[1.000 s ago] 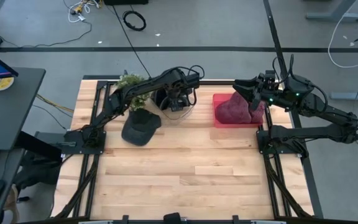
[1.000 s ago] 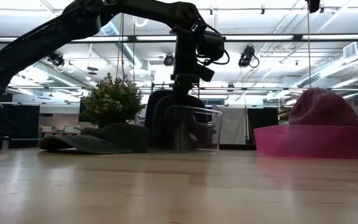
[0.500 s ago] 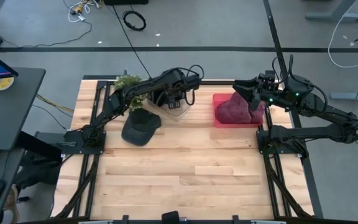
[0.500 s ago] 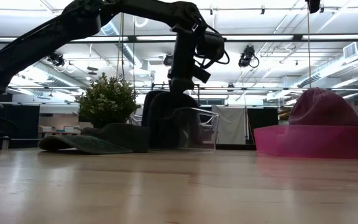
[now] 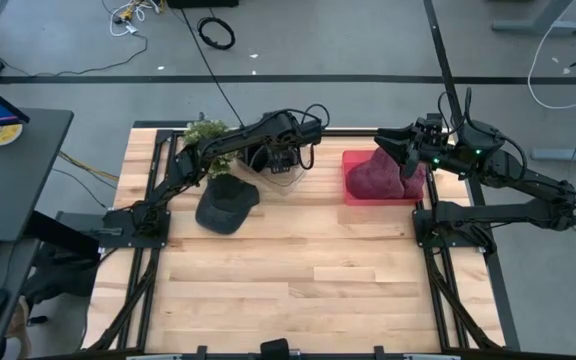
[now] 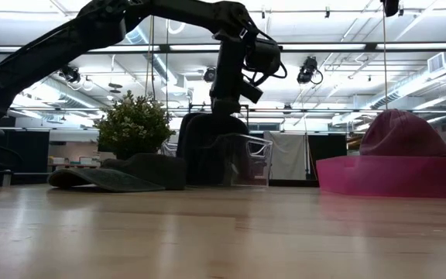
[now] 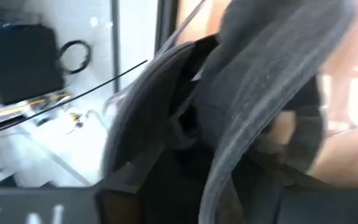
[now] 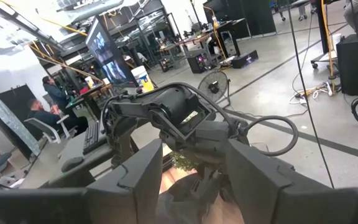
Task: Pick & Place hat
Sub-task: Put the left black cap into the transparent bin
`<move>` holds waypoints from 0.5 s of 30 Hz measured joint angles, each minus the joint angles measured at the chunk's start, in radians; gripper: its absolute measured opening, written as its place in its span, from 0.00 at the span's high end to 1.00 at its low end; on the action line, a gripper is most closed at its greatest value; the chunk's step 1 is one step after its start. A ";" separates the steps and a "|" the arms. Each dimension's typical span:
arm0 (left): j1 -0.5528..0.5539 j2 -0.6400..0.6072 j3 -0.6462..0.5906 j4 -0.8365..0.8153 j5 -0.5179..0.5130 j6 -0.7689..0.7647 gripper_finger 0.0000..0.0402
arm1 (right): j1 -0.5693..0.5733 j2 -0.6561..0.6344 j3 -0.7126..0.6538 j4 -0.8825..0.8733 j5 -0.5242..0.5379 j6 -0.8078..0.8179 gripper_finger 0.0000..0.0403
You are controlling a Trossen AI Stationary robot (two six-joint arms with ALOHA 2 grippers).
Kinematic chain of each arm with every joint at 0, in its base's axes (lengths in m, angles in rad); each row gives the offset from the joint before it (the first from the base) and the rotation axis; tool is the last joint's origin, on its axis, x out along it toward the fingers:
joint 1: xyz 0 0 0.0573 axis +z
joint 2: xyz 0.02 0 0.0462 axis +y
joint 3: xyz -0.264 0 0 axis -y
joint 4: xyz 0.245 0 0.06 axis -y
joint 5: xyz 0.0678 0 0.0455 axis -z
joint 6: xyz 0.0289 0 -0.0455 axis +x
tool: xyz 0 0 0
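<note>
A dark hat (image 7: 260, 81) stands on edge inside a clear bin (image 6: 242, 159) at the table's far middle. My left gripper (image 6: 224, 116) reaches down into the bin from above, open, its fingers either side of the hat. A second dark cap (image 5: 226, 205) lies flat on the table, just left of the bin and nearer. A maroon hat (image 5: 376, 175) sits on a pink tray (image 5: 353, 195) at the far right. My right gripper (image 8: 197, 177) hovers open above the maroon hat, with nothing between its fingers. My left gripper comes at the dark hat from above, pointing down, with the hat's fabric (image 7: 241, 143) running between its fingers. Whether the fingers touch it I cannot tell. The hat rests on the bin's floor, standing on edge.
A small potted plant (image 5: 208, 133) stands at the far left, behind the cap. The near half of the wooden table (image 5: 298, 280) is bare boards. People sit at desks in the room beyond the table.
My left gripper has drawn slightly toward the table's far-left over the clear bin and tipped a little. The bin and the hat in it have shifted a little the same way.
</note>
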 joint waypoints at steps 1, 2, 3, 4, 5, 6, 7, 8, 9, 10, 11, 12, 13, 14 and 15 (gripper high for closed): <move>-0.001 0.000 0.000 -0.005 -0.017 0.001 0.54 | 0.000 0.000 0.000 0.000 0.000 0.000 0.55; -0.001 0.000 0.000 -0.008 -0.029 0.004 0.52 | 0.000 0.000 0.000 0.000 0.000 0.000 0.55; -0.003 0.000 0.000 -0.011 -0.036 0.006 0.50 | 0.000 0.000 0.000 -0.001 0.000 0.000 0.55; -0.005 0.000 0.001 -0.018 -0.040 0.007 0.48 | 0.000 0.000 0.000 -0.001 0.000 0.000 0.55; -0.005 -0.003 0.001 -0.028 -0.040 0.008 0.47 | 0.000 0.000 0.000 -0.002 0.000 0.000 0.55; -0.005 -0.007 0.001 -0.035 -0.038 0.008 0.46 | 0.000 0.000 0.000 -0.004 0.000 0.000 0.55; -0.006 -0.010 0.001 -0.036 -0.039 0.009 0.45 | 0.000 0.000 0.000 -0.005 0.000 0.000 0.55; -0.007 -0.015 0.002 -0.038 -0.040 0.009 0.45 | 0.000 0.000 0.000 -0.005 0.000 -0.001 0.55; -0.007 -0.021 0.002 -0.043 -0.038 0.009 0.45 | 0.000 0.000 0.000 -0.005 0.000 -0.002 0.55; -0.006 -0.023 0.002 -0.043 -0.037 0.011 0.45 | 0.000 0.000 0.000 -0.005 0.000 -0.003 0.55; -0.003 -0.025 0.002 -0.041 -0.038 0.018 0.45 | 0.000 0.000 0.000 -0.004 0.000 -0.004 0.55; 0.000 -0.025 0.002 -0.041 -0.037 0.025 0.45 | 0.000 0.000 0.000 -0.004 0.000 -0.004 0.55; 0.002 -0.027 0.002 -0.043 -0.037 0.029 0.45 | 0.000 0.000 0.000 -0.004 0.000 -0.004 0.55; 0.003 -0.028 0.002 -0.043 -0.037 0.032 0.45 | 0.000 0.000 0.000 -0.005 0.000 -0.004 0.55; 0.003 -0.032 0.002 -0.046 -0.039 0.039 0.45 | 0.000 0.000 0.000 -0.004 0.000 -0.004 0.55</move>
